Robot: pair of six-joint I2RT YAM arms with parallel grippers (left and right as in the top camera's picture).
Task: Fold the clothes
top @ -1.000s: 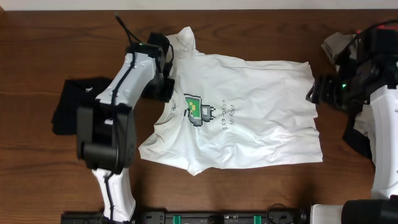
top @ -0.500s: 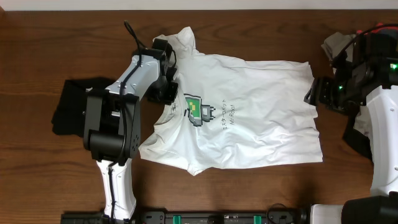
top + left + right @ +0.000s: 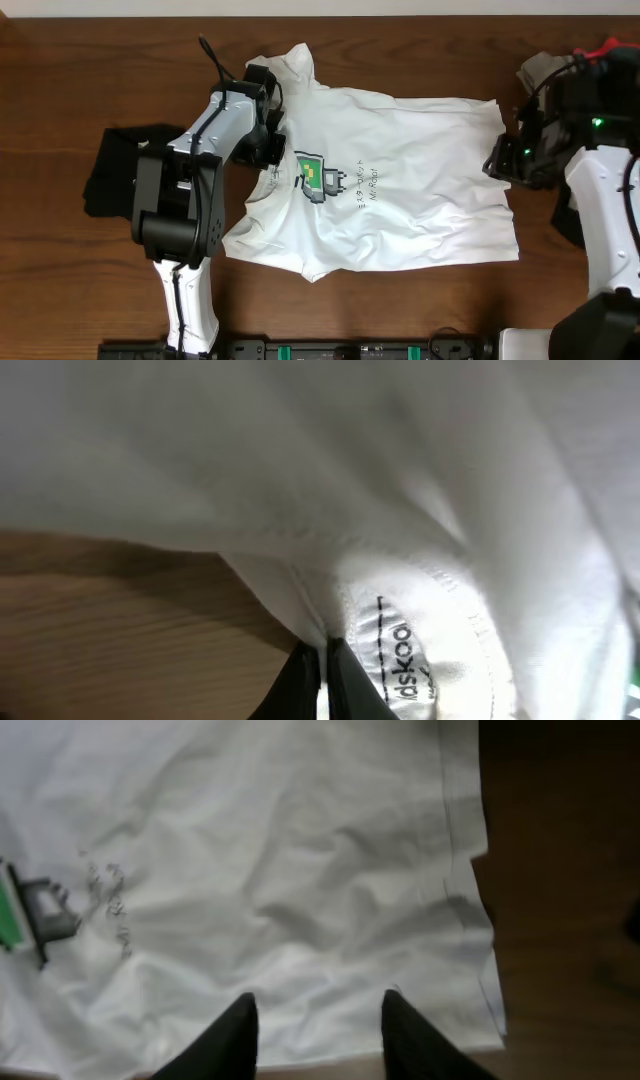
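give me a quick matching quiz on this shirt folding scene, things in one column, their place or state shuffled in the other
Things:
1. white T-shirt
2. black garment
3. left jaws
4. right jaws

Place or state:
a. shut on the shirt's collar
b. spread out on the middle of the table
c. apart over an edge of the shirt
d. lying at the table's left side, beside the arm

Pairs: 1-b, 2-d, 3-a, 4-c
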